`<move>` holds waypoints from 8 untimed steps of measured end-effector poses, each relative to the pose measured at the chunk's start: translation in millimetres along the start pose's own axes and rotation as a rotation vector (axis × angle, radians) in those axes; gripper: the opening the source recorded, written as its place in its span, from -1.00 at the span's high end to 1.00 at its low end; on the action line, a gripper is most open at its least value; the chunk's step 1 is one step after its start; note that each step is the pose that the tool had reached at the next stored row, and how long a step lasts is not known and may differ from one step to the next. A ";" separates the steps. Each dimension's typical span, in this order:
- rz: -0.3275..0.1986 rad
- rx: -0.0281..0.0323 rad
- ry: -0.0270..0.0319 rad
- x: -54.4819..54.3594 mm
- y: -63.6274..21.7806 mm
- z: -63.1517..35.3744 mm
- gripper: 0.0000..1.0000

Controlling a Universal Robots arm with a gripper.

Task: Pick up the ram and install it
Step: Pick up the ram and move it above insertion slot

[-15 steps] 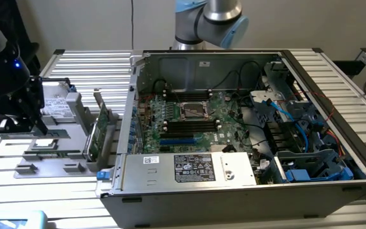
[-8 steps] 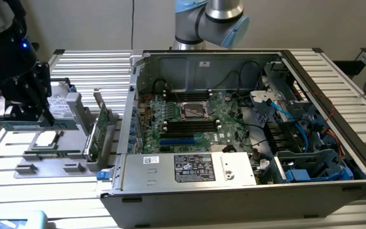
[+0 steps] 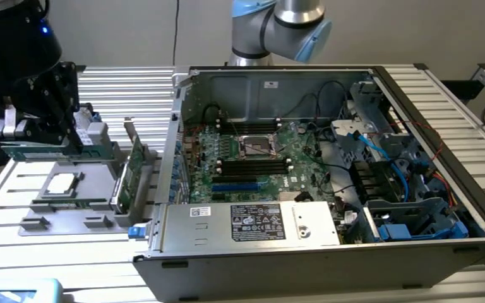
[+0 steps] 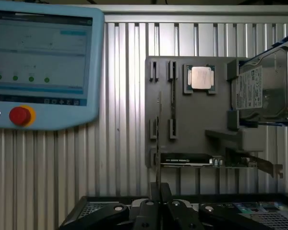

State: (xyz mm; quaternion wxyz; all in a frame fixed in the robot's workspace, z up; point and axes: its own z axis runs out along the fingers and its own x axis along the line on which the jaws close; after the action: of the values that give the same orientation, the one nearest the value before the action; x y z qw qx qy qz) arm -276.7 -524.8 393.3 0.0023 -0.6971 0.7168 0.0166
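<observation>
You had the open computer case [image 3: 251, 271] on the right and the grey parts tray [image 3: 65, 222] to its left. Over the tray's far end, the gripper [image 4: 159, 191] was pinched narrow on the ram [image 3: 33, 153], holding it lengthwise.

The computer case [image 3: 310, 271] is sitting on the worktop [image 3: 133, 88] toward the edge at the exterior view's right; the motherboard [image 3: 251, 158] is lying inside it. The fixture plate [image 3: 57, 218] is lying just beside the case, toward the opposite edge. On the plate, the processor [image 3: 61, 184] is lying flat and the expansion card [image 3: 133, 170] is standing along the side nearest the case. The pincer [image 4: 159, 188] is hanging over the plate, gripping the ram [image 4: 158, 139].
</observation>
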 end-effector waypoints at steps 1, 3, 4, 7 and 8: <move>0.000 0.0000 -0.0002 0.2 -3.7 -2.0 0.75; 0.000 -0.0001 -0.0001 0.6 -11.5 -5.0 0.75; 0.000 -0.0001 -0.0001 0.7 -15.9 -5.8 0.75; 0.000 -0.0001 -0.0001 0.7 -29.7 -7.4 0.75; 0.000 0.0000 -0.0002 0.5 -34.2 -7.6 0.75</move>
State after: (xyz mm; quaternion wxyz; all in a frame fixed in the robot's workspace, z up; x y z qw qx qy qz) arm -242.4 -526.4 400.1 0.0024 -0.6971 0.7168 0.0167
